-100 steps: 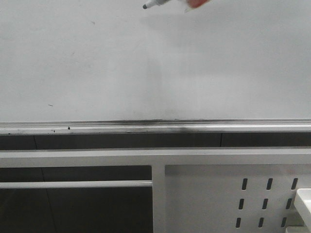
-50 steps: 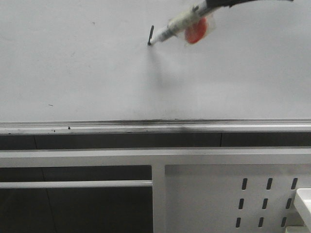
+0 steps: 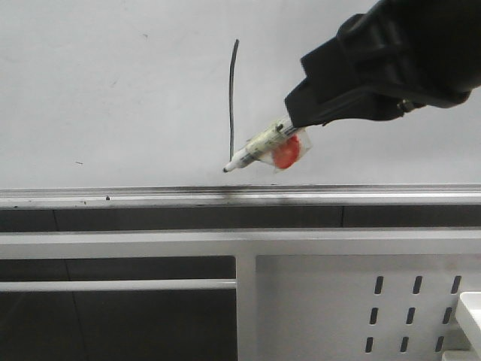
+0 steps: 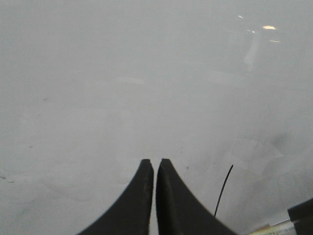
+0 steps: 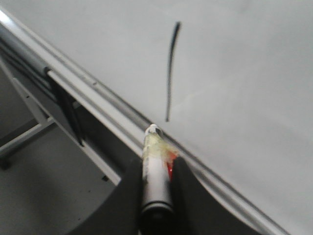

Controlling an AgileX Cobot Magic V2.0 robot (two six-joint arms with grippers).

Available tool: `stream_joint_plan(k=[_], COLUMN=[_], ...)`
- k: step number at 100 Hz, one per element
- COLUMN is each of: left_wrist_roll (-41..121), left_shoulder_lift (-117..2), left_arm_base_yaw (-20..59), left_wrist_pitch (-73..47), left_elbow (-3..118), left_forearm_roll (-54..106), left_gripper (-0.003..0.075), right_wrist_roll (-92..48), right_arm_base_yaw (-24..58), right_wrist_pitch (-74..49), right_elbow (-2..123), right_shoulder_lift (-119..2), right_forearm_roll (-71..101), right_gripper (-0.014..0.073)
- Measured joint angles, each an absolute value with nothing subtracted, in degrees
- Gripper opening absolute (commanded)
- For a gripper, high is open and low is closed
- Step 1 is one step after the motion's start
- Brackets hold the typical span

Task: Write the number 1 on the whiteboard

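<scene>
A plain white glossy whiteboard (image 3: 113, 98) is filling the front view above its silver rail (image 3: 150, 197), with a white perforated panel (image 3: 361, 301) sitting below. The number 1 (image 3: 232, 98) is showing as a thin dark stroke running almost straight down the board, and the right hand (image 3: 294, 131) is gripping a clear marker (image 3: 259, 147) whose tip is sitting at or just past the stroke's lower end, close above the rail. In the left wrist view the left hand (image 4: 154, 169) is hanging shut and empty before the board, the stroke (image 4: 223, 191) just beside it. In the right wrist view the marker (image 5: 155, 171) is sitting clamped between the fingers (image 5: 183, 186), its tip just below the line (image 5: 170, 73). To finish cleanly, I would lift the tip straight off the board, avoiding any sideways drag or contact with the rail.
</scene>
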State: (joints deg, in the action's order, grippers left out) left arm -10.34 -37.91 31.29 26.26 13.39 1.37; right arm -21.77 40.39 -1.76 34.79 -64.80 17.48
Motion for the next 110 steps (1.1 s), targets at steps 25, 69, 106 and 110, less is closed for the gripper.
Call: stream_joint_plan(k=[25,69,106,110], left_wrist_roll=[-10.34,-10.43,-10.43,-10.43], left_shoulder_lift=[-37.91,-52.35,-61.15,-61.39], left_arm_base_yaw=[32.65,37.59,37.65,37.65], left_wrist_pitch=[26.49,23.28,28.14,28.25], left_elbow=[13.39,16.94,21.54,21.67], left_forearm_roll=[-16.59,-42.51,-46.59,-46.63], left_gripper=[-0.0018,0.0368,0.0368,0.0368], right_wrist_roll=[-21.77,-21.68,-21.68,-21.68], right_arm_base_yaw=[48.35,48.57,52.12,52.21], right_wrist_pitch=[-15.57,-36.84,-36.31,-36.30], right_elbow=[41.20,58.89,60.16,60.16], right_shoulder_lift=[-61.85,-66.63,-67.09,-67.09], right_forearm_roll=[11.92,10.04,10.04,10.04], right_gripper=[-0.0069,-0.0069,-0.0069,-0.0069])
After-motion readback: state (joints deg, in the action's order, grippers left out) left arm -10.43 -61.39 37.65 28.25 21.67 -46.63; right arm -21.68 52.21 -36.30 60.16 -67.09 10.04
